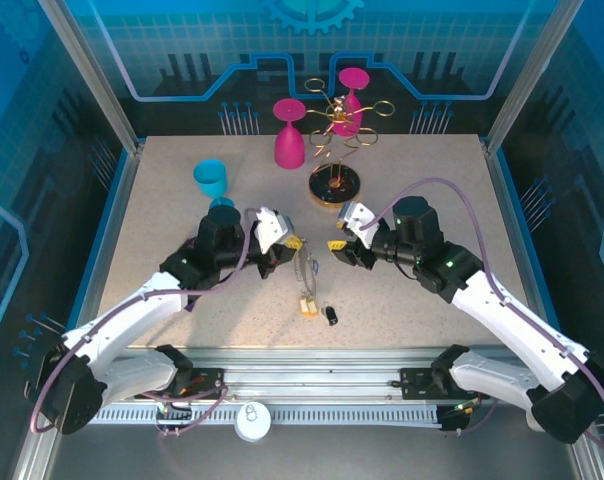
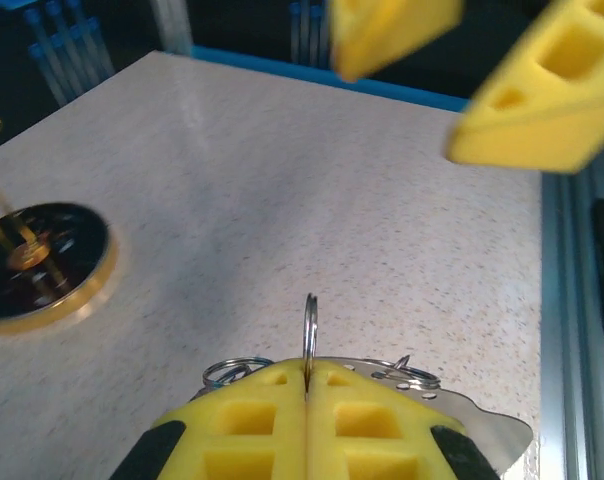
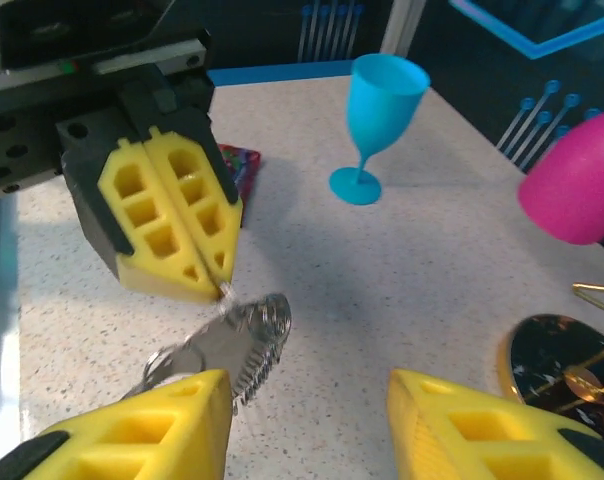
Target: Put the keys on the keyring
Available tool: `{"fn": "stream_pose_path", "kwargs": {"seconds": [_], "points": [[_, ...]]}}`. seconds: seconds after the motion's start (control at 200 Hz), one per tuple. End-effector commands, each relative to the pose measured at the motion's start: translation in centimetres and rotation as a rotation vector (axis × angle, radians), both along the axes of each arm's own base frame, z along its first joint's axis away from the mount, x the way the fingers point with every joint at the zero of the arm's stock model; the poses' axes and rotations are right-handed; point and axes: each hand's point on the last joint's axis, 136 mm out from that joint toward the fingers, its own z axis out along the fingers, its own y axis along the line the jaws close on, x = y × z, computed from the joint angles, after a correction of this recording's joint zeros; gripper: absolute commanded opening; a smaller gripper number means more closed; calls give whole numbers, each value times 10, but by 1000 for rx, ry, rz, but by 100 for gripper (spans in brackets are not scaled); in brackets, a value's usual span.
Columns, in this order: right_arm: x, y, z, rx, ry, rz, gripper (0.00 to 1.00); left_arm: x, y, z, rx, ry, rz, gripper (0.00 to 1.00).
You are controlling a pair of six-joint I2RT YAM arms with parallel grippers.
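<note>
Left jaws clench the keyring (image 2: 309, 325) upright; right jaws gape opposite, a silver piece dangling between them. Threading underway, I judge; next, right jaws must pinch the silver piece (image 1: 331, 316).

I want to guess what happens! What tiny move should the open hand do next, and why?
Probably the right hand should ease forward and close on the silver piece. It hangs below the ring pinched in the shut left hand, just ahead of that open hand.
</note>
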Motion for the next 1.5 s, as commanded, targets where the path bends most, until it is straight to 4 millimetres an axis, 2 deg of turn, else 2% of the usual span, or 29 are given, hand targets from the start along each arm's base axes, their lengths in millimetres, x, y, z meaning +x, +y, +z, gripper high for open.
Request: {"fn": "stream_pose_path", "kwargs": {"seconds": [0.0, 0.1, 0.165, 0.34, 0.41, 0.505, 0.725, 0.916, 0.956, 0.966, 0.996, 1.231, 1.391, 1.496], "points": [[3, -10, -12, -32, 63, -90, 42, 0, 28, 16, -9, 199, 236, 0], [-3, -2, -6, -13, 68, -73, 40, -10, 45, 14, -14, 332, 344, 0], [-7, 5, -5, 6, 73, -53, 39, -20, 49, 18, -31, 375, 353, 0], [-16, 20, -2, 64, 54, 26, 37, -40, 52, 45, -136, 206, 285, 0], [-17, 22, 1, 76, 43, 39, 36, -42, 54, 45, -145, 178, 279, 0], [-18, 21, 2, 64, 44, 42, 35, -39, 54, 39, -129, 229, 304, 0], [-37, 32, 1, 31, -3, 138, 30, -33, 59, 17, -127, 495, 455, 0], [-63, 56, 6, 26, -110, 271, 26, -30, 60, 25, -153, 671, 562, 0], [-67, 64, 14, 47, -159, 293, 25, -29, 60, 25, -171, 721, 599, 0], [-68, 64, 5, 35, -153, 297, 25, -29, 60, 25, -173, 735, 609, 0], [-70, 69, 2, 35, -176, 308, 24, -29, 60, 25, -180, 770, 625, 0], [-67, 102, -10, 37, -369, 314, 18, -37, 67, 17, -132, 1067, 815, 0], [-67, 117, -22, 65, -382, 301, 15, -47, 65, 2, -161, 1280, 891, 0], [-59, 122, -34, 66, -372, 253, 16, -49, 62, -3, -172, 1351, 910, 0]]}}
